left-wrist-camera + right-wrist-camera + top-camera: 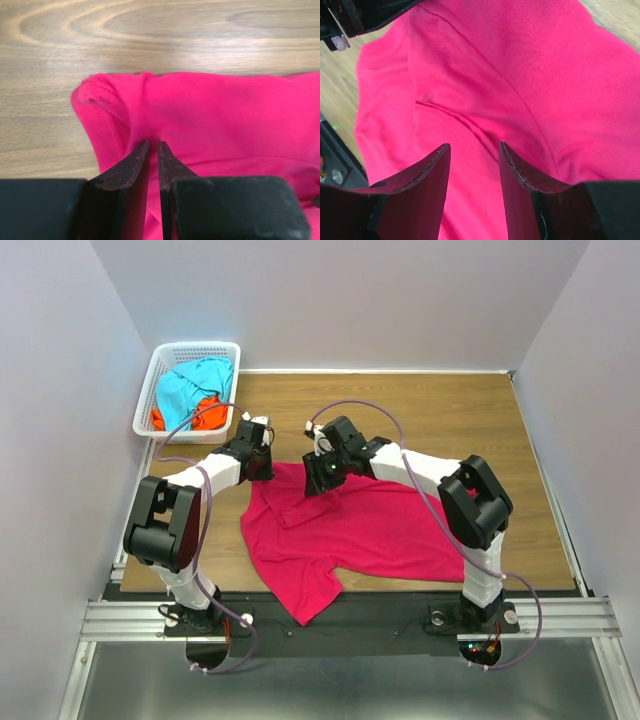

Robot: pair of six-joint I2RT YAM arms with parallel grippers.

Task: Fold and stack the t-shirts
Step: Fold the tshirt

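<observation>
The crimson-pink t-shirt [370, 530] lies spread and partly rumpled across the near half of the wooden table, one sleeve hanging over the front edge. My left gripper [258, 466] sits at the shirt's far left corner. Its jaws [153, 142] are pinched to a thin slit with pink cloth [225, 115] between them. My right gripper [318, 480] hovers over the shirt's far edge, close to the left one. Its fingers [474, 146] stand apart above a crease in the cloth [495, 65], holding nothing. A turquoise-blue t-shirt [195, 383] and an orange t-shirt [207, 408] lie bundled in the basket.
A white lattice basket [150, 390] stands at the table's far left corner. Bare wood [450, 420] stretches behind and to the right of the shirt. White walls enclose the table on three sides. A metal rail [350, 618] runs along the front edge.
</observation>
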